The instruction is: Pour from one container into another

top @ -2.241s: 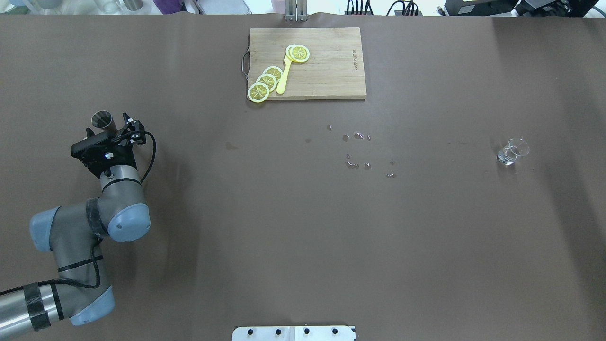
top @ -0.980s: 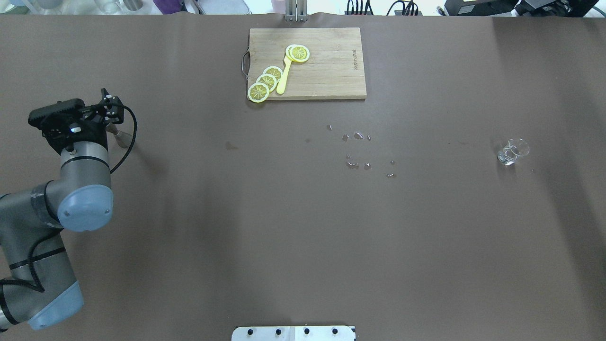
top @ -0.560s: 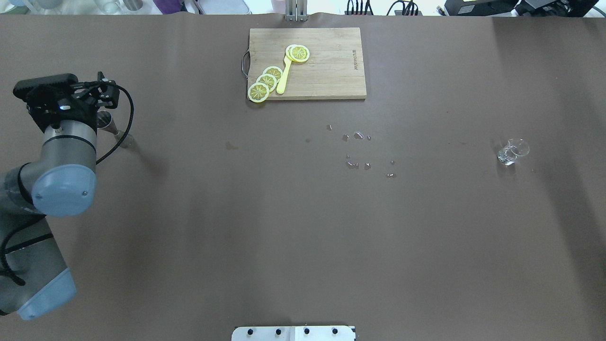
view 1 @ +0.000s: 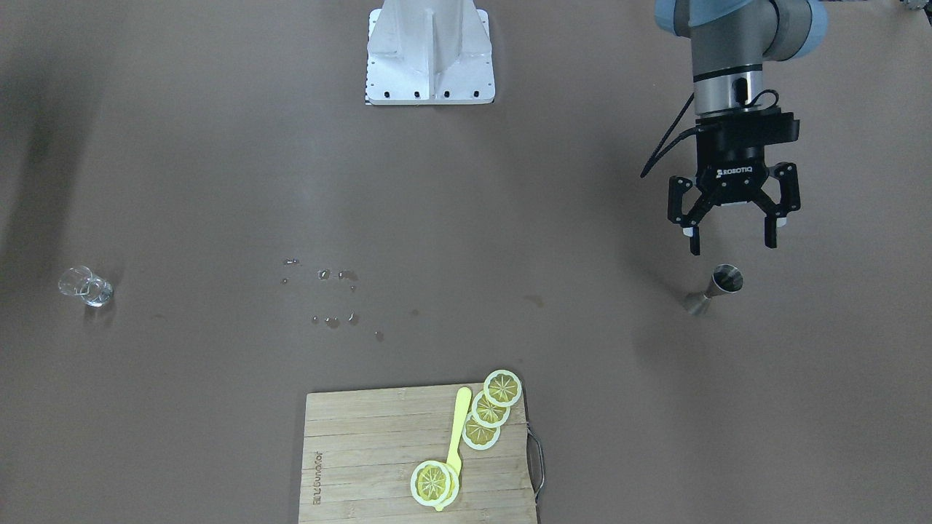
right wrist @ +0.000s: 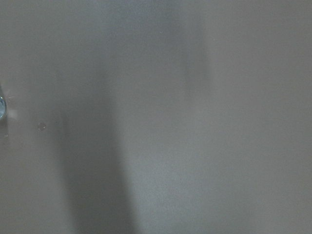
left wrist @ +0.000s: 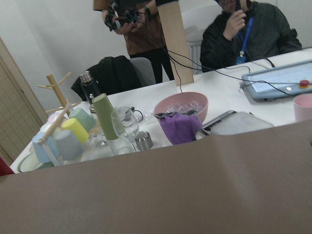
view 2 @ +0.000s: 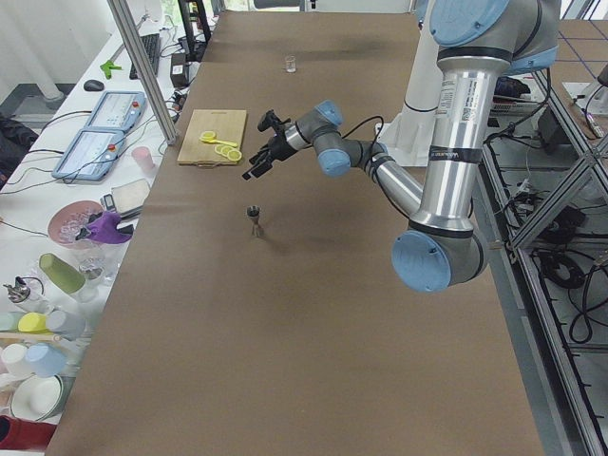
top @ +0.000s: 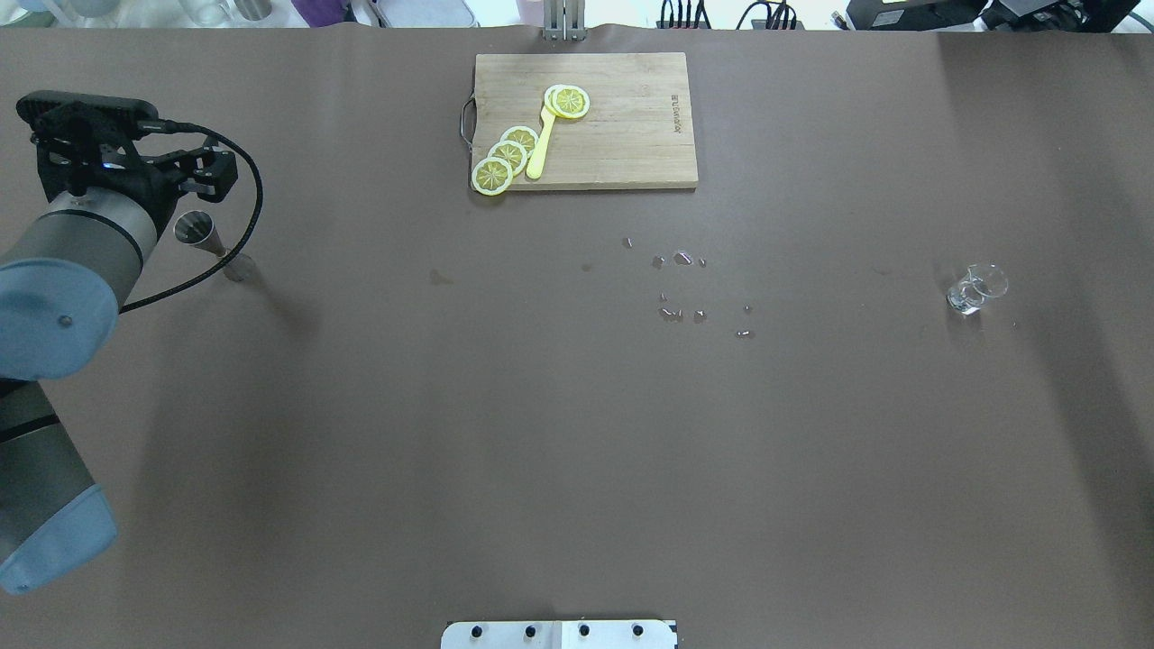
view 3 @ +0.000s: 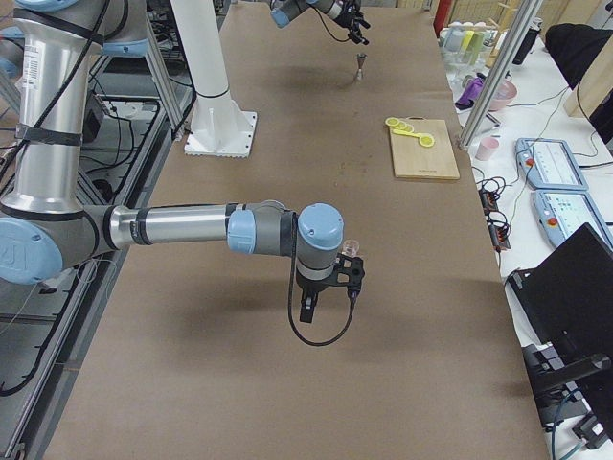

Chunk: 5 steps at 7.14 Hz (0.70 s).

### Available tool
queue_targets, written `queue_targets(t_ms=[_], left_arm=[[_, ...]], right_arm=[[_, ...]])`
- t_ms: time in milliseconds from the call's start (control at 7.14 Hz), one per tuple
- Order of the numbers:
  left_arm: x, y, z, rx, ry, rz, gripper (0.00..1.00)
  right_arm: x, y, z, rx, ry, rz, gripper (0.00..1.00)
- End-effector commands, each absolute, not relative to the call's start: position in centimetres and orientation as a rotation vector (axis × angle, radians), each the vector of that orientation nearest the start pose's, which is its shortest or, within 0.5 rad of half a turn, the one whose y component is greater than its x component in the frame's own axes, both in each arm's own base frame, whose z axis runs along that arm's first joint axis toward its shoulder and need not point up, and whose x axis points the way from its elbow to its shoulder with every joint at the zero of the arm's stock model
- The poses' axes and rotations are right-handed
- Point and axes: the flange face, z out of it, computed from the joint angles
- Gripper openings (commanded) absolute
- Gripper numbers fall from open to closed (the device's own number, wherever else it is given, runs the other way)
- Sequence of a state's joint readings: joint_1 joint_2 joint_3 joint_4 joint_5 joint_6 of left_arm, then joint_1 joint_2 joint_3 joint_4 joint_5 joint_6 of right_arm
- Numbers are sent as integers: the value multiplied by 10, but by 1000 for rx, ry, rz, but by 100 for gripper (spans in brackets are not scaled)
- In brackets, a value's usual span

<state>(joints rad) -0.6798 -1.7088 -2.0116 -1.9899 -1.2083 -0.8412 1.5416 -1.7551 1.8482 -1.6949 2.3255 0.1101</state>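
A small steel jigger (top: 200,235) (view 1: 719,286) (view 2: 254,218) stands upright on the brown table at the robot's left. My left gripper (view 1: 732,244) (top: 215,172) hangs open a little above it, on the robot's side of it, with nothing between its fingers. Far across the table stands a small clear glass (top: 974,288) (view 1: 86,285) (view 3: 351,247). My right gripper (view 3: 326,305) shows only in the exterior right view, close beside the glass; it is open.
A wooden cutting board (top: 622,135) with lemon slices (top: 507,155) and a yellow spoon (top: 539,149) lies at the far middle. Drops of spilled liquid (top: 682,287) dot the table's centre. Cups and bowls crowd a side bench (view 2: 57,275) beyond the far edge.
My left arm has swung to the left and drawn up away from the jigger, which stays standing in the same spot. The glass has not moved.
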Motion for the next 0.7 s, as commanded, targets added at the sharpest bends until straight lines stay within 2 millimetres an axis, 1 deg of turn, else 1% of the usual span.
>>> queue_targets(t_ms=[0, 140, 280, 420, 560], left_arm=[[300, -464, 326, 765, 670, 82, 97], [293, -470, 324, 717, 714, 150, 97], [280, -488, 321, 670, 755, 180, 97], [254, -517, 329, 624, 767, 247, 97], [213, -547, 339, 597, 792, 284, 97]], right_arm=[[53, -413, 619, -66, -752, 83, 100], [53, -413, 619, -66, -752, 83, 100], [53, -413, 619, -66, -752, 83, 100], [53, -413, 619, -64, -752, 81, 100], [53, -413, 618, -64, -754, 82, 100]])
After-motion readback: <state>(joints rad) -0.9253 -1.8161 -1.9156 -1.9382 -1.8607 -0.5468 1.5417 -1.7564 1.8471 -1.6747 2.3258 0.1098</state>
